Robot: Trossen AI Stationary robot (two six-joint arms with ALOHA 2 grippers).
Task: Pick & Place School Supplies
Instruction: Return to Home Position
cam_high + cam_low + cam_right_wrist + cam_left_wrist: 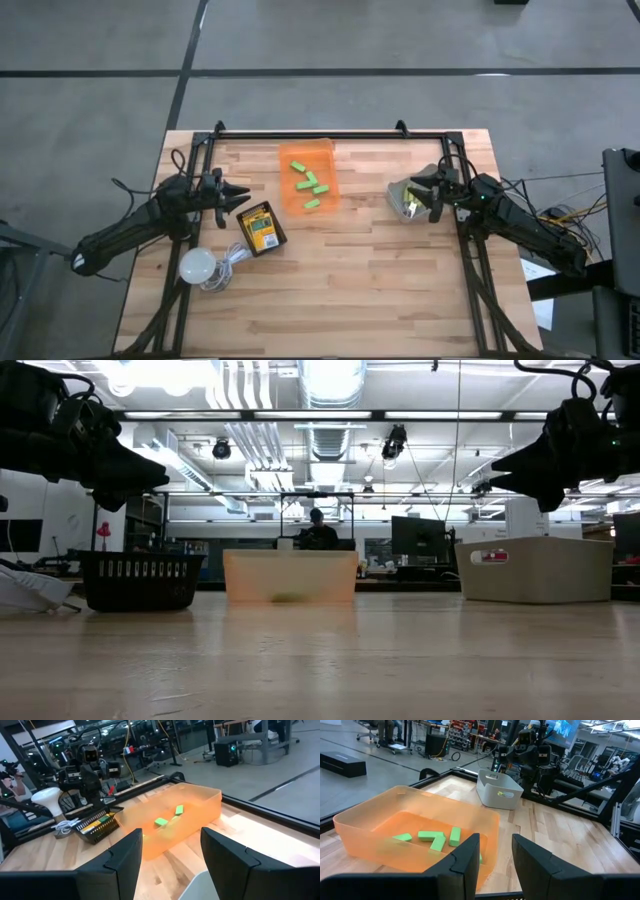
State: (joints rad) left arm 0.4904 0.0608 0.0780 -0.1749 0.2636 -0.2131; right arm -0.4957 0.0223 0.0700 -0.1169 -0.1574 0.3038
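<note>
Wooden table [380,290]: green erasers [308,185] lie inside the orange bin [305,146] by the far edge. Left gripper [242,197] and right gripper [420,188] hover near opposite side edges, jaws moderately parted, empty, likely parked clear.

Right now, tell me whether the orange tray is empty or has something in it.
Not empty. The orange tray holds several green blocks lying loose on its floor, visible from above and in both wrist views.
</note>
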